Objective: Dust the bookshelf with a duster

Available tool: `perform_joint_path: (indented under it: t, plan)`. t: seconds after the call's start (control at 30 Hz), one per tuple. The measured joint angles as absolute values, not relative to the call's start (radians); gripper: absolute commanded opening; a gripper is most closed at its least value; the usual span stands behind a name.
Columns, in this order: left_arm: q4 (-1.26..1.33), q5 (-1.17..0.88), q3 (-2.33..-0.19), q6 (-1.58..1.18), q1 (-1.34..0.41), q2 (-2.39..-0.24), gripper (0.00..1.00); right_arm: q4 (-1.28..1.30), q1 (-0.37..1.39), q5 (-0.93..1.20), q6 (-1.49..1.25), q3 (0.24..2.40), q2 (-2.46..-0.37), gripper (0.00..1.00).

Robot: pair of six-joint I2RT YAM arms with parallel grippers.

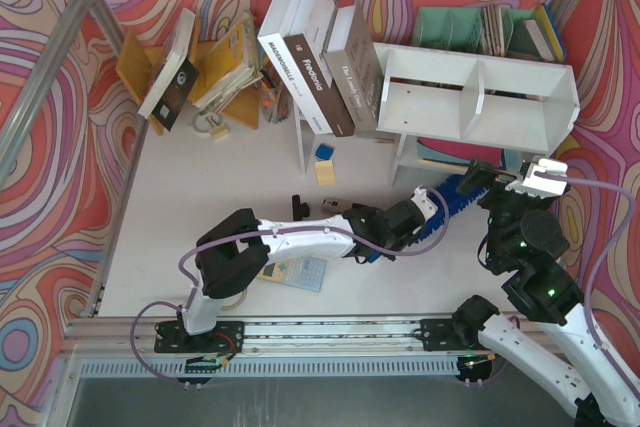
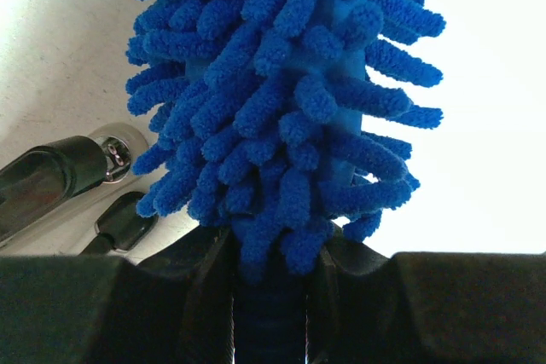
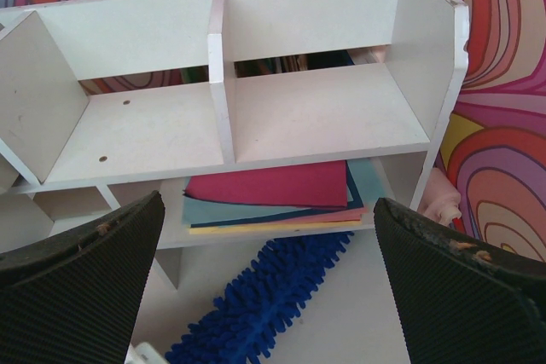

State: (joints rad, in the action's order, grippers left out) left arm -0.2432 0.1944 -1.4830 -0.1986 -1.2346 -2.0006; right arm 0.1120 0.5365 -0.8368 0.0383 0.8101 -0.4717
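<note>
The white bookshelf (image 1: 520, 107) stands at the back right, with one divider and two upper compartments (image 3: 307, 117). Coloured sheets (image 3: 273, 189) lie stacked on its lower level. The duster's fluffy blue head (image 1: 462, 192) lies on the table just in front of that lower level, and its tip (image 3: 264, 296) reaches the sheets' edge. My left gripper (image 2: 273, 249) is shut on the duster's handle right below the head (image 2: 281, 83). Above the duster, facing the shelf, my right gripper (image 3: 269, 202) is open and holds nothing.
Large books (image 1: 310, 67) lean against the shelf's left side. A teal file organizer (image 1: 470, 27) stands behind the shelf, and an orange book rack (image 1: 215, 72) is at the back left. Small blocks (image 1: 323, 160) and a light blue pad (image 1: 300, 272) lie on the table.
</note>
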Motion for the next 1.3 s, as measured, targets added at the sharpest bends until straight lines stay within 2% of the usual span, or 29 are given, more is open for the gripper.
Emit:
perform_joint_path:
  t: [0.3, 0.57, 0.93, 1.3]
  plan:
    - [-0.245, 0.205, -1.469, -0.199, -1.235, -2.007, 0.0, 0.112, 0.537, -0.837, 0.038, 0.81, -0.475, 0.99]
    - [-0.234, 0.223, -1.389, -0.225, -1.236, -1.877, 0.0, 0.112, 0.537, -0.837, 0.038, 0.809, -0.472, 0.99]
    - [-0.205, 0.303, -1.161, -0.327, -1.239, -1.766, 0.0, 0.11, 0.537, -0.836, 0.042, 0.805, -0.453, 0.99]
    - [-0.162, 0.427, -0.904, -0.462, -1.29, -1.49, 0.0, 0.109, 0.537, -0.836, 0.046, 0.804, -0.461, 0.99]
